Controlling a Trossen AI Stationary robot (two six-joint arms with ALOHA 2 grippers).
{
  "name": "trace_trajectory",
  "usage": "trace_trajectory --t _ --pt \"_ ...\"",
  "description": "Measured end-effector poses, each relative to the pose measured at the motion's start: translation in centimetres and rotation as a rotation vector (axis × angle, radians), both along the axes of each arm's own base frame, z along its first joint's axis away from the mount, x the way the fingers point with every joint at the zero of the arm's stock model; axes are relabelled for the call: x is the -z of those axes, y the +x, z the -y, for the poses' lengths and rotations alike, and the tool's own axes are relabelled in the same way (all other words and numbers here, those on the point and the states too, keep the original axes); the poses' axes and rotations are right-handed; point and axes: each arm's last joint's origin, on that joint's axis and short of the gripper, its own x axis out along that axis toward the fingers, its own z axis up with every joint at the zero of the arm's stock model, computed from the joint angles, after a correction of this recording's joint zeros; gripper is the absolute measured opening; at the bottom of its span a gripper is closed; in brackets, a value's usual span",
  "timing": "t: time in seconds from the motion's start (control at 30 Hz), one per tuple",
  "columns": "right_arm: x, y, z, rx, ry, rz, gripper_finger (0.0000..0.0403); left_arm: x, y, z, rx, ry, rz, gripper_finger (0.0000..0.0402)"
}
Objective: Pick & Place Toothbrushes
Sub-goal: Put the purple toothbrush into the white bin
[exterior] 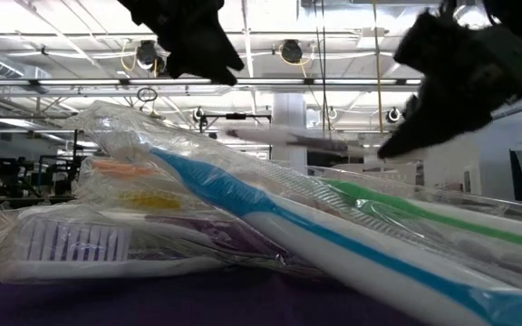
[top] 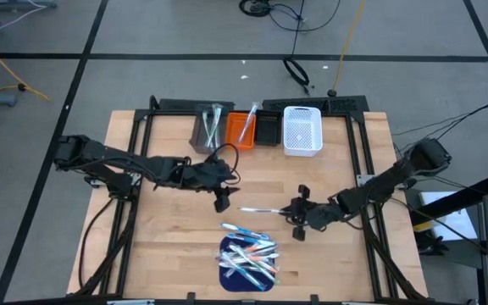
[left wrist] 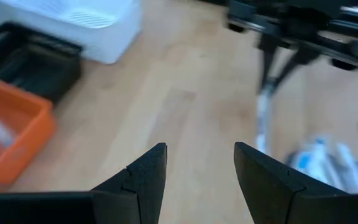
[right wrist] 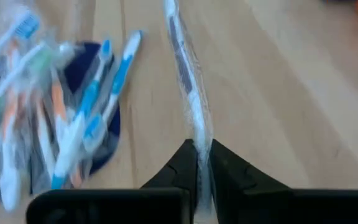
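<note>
We've got the right claw point(right wrist: 197, 163) clamped on a wrapped toothbrush point(right wrist: 188, 93); left claw point(left wrist: 197, 180) apart, moving in. Next: hand it to the left claw.

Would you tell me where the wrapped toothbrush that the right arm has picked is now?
In the high view the wrapped toothbrush lies mid-table, held at one end by the right gripper, just above the toothbrush pile on the blue mat.

4 bins point(top: 257, 129) stand in a row, 1 dark blue mat point(top: 230, 264) carries a pile of wrapped toothbrushes point(top: 251, 254), too tangled to count
</note>
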Motion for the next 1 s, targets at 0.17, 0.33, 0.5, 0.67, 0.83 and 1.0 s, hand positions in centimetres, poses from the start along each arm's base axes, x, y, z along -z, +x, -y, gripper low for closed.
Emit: trace_trajectory --t 0.17,0.33,0.5,0.67,0.83,1.0 --pt "-3.0 1.8 0.3 -0.041 -0.09 -0.018 0.0016 -0.2 0.1 0.6 0.066 -0.013 0.021 0.0186" --pt "-5.7 3.2 1.0 -0.049 -0.18 -0.088 0.0016 -0.2 0.1 1.0 0.08 -0.014 0.022 0.0186" --pt "-8.9 4.4 1.7 -0.059 -0.247 -0.121 0.0016 -0.2 0.0 1.5 0.132 -0.045 0.018 0.0186" --pt "-11.1 5.0 2.2 -0.081 -0.302 -0.121 0.0016 -0.2 0.0 1.6 0.163 -0.076 0.015 0.0186" --pt "-12.6 5.3 2.5 -0.097 -0.337 -0.126 0.0016 -0.2 0.0 1.6 0.163 -0.077 0.015 0.0186" --pt "-12.7 5.3 2.7 -0.104 -0.355 -0.14 0.0016 -0.1 0.0 1.6 0.156 -0.083 0.004 0.0171"
